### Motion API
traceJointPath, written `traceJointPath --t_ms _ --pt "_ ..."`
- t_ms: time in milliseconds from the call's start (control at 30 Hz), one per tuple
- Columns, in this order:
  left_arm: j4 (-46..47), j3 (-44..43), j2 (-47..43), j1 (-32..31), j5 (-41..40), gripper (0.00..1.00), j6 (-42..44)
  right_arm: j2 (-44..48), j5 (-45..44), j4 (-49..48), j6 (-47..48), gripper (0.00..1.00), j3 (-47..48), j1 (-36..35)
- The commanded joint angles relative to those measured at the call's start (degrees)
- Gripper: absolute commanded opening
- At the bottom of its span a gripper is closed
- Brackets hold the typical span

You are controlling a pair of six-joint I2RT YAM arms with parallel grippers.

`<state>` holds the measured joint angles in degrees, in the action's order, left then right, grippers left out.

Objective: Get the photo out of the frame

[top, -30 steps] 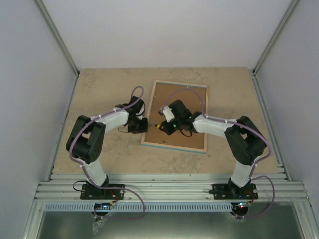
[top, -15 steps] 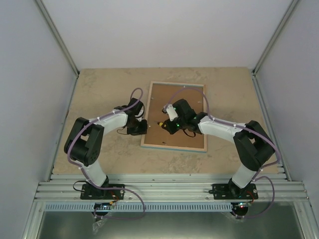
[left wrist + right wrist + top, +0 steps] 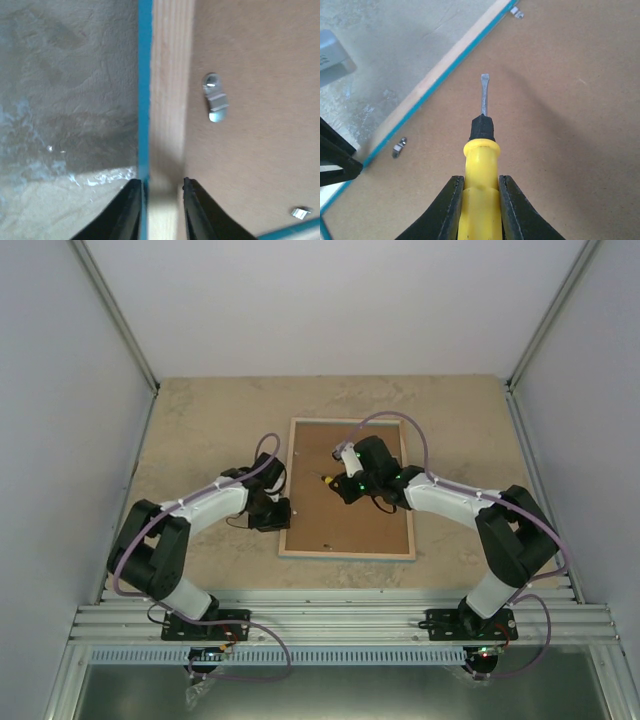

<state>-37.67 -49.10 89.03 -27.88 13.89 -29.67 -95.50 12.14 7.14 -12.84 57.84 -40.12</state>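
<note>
The frame (image 3: 345, 553) lies face down on the table, its light wood back and thin turquoise edge (image 3: 145, 75) showing. The brown backing board (image 3: 340, 525) fills it and hides the photo. My left gripper (image 3: 283, 520) is opening around the frame's left border (image 3: 167, 100), one finger on each side of it, near the near-left corner. My right gripper (image 3: 345, 485) hovers over the board, shut on a yellow-handled screwdriver (image 3: 481, 150). The screwdriver's flat blade (image 3: 483, 95) points toward the frame's left border (image 3: 445, 65).
Small metal retaining clips sit on the backing board along the left border (image 3: 215, 100) (image 3: 399, 147) and near corners (image 3: 300, 213) (image 3: 516, 12). The beige table (image 3: 200, 420) is bounded by grey walls left, right and back. My left gripper's fingers (image 3: 335, 160) show in the right wrist view.
The frame has turned from tilted to square with the table and slid slightly left. My left gripper moved nearer together with it. The right gripper shifted with the screwdriver.
</note>
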Motion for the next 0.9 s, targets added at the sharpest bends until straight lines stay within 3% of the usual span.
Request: traceJointPath --t_ms 0,200,300,667,867 --pt "-0.91 -2.85 -4.03 -0.23 0.82 0.33 -1.06 0.82 -0.74 -2.54 -0.30 0.01 -0.29 0.60" --pt "-1.09 -7.86 -1.46 2.49 -1.14 0.56 0.34 0.48 -0.99 -2.87 0.40 0.00 0.43 1.71" --pt "-0.15 -11.12 1.43 4.68 -3.28 0.62 1.69 0.51 -1.06 -3.64 0.45 0.00 -0.04 2.26" --pt "-0.12 -31.37 21.86 8.66 -5.45 0.63 7.38 -1.54 -0.38 -5.19 0.31 0.00 0.36 3.27" --pt "-1.16 -35.29 27.03 8.81 -6.40 0.57 8.81 -2.87 -0.56 -5.79 0.19 0.00 1.32 3.47"
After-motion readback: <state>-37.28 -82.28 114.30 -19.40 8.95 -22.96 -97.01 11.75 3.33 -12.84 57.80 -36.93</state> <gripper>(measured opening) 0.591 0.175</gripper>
